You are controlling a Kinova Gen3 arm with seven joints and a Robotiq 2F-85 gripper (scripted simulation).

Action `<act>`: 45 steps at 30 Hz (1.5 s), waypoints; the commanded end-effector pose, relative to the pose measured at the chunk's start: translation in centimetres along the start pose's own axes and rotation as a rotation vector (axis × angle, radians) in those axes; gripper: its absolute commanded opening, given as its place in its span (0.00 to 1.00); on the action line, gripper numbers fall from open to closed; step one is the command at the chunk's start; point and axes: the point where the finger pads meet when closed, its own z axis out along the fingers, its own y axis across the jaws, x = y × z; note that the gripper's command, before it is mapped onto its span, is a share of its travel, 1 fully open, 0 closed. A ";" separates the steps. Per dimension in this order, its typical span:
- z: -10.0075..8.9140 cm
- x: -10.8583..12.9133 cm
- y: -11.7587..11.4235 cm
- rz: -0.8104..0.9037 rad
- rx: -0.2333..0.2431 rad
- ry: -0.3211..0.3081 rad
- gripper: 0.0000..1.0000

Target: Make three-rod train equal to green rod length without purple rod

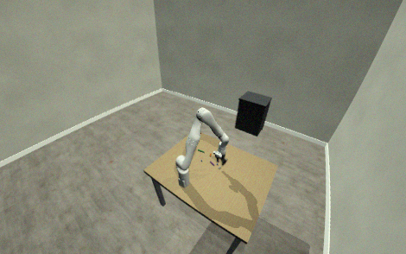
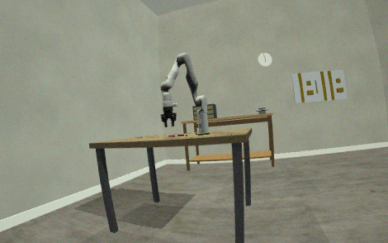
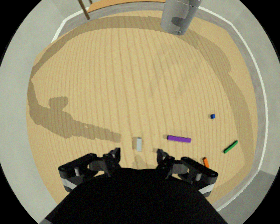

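My gripper (image 3: 138,154) hangs above the table with its fingers apart and nothing between them; it also shows in the exterior view (image 2: 168,122) and the top view (image 1: 224,161). In the wrist view a short grey rod (image 3: 138,143) lies on the table below, seen between the fingertips. A purple rod (image 3: 179,139) lies just to its right. Farther right are a small blue rod (image 3: 212,116), the green rod (image 3: 231,147) and an orange rod (image 3: 205,161), partly hidden by the right finger. In the top view the green rod (image 1: 200,151) lies left of the gripper.
The arm's base (image 3: 180,4) stands at the far side of the wooden table (image 1: 212,183). A second table with a shelf (image 2: 230,138) stands behind, and a black cabinet (image 1: 253,112) stands on the floor by the wall.
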 end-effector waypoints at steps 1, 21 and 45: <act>-0.1 0.0 0.0 0.000 0.000 -0.002 0.24; 0.0 0.0 0.0 0.000 0.000 -0.002 0.24; 2.2 -0.1 0.0 0.000 0.000 -0.001 0.24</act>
